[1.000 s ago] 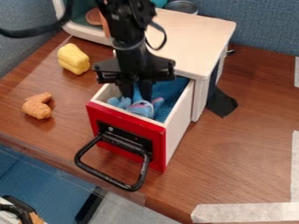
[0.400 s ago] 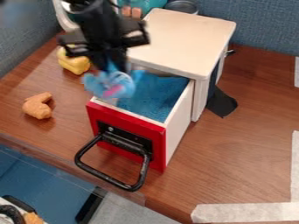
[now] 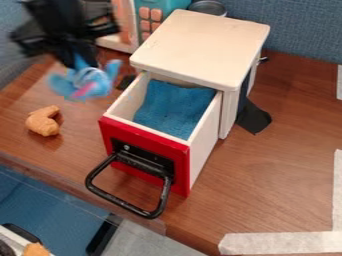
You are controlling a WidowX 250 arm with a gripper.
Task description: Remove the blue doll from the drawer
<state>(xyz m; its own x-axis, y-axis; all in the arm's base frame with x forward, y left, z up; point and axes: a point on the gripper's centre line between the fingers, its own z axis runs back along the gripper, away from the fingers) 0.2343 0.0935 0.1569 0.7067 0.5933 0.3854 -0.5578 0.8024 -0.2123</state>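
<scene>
Blue doll (image 3: 90,85) hung pinched between the jaws, outside the drawer (image 3: 180,170) and above the tabletop (image 3: 267,165), so removal seemed achieved and the next move called for gentle lowering, then release.

Blue doll (image 3: 85,80) with a pink patch, aloft beside the open, red-fronted drawer (image 3: 157,143)
</scene>
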